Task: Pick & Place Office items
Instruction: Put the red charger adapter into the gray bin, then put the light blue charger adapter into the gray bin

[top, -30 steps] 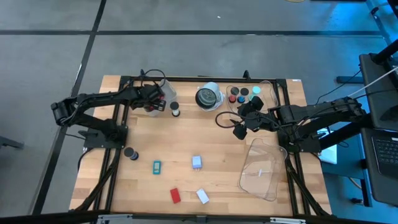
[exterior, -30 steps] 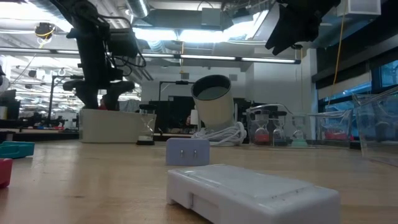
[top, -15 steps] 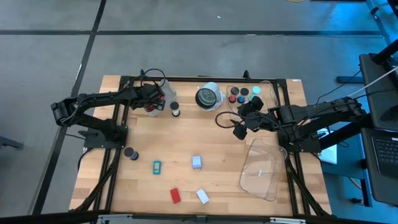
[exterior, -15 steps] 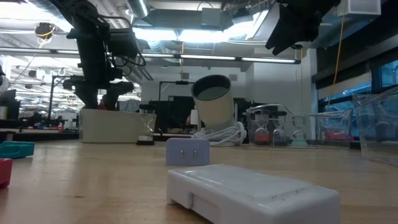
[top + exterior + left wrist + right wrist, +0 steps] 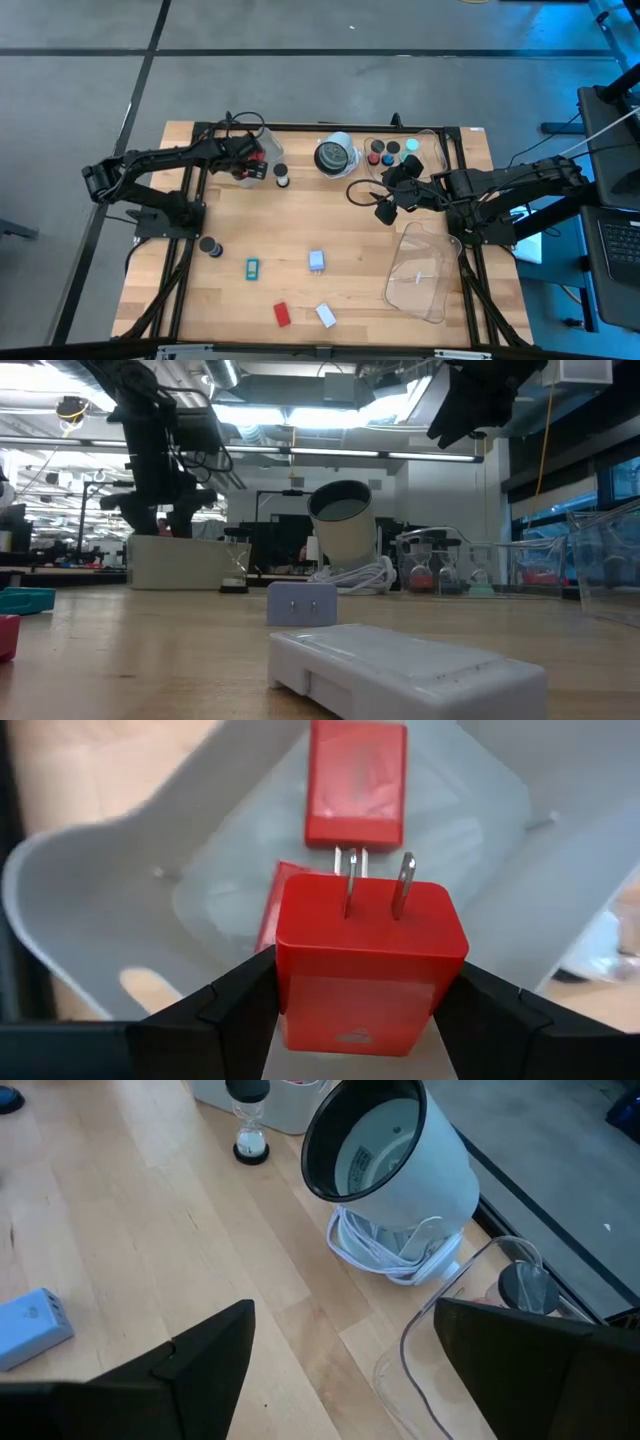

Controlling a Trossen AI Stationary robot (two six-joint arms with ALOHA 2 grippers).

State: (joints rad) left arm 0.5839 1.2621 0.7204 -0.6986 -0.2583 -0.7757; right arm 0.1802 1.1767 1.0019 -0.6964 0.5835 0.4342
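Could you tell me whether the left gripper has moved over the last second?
Yes, slightly. In the low view the left gripper has shifted a little sideways over the clear tray, shut on a red plug block.

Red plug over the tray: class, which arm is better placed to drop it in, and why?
Left. Its pincer already grips the red plug directly above the tray, where two red plugs lie. The right pincer is open, across the table.

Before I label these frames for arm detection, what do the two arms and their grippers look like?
Both arms are dark, slim, jointed links with black cables running along them. The left gripper has two broad, angular black fingers with flat faces. The right gripper has matching wide black fingers. No markings or colour accents show on either.
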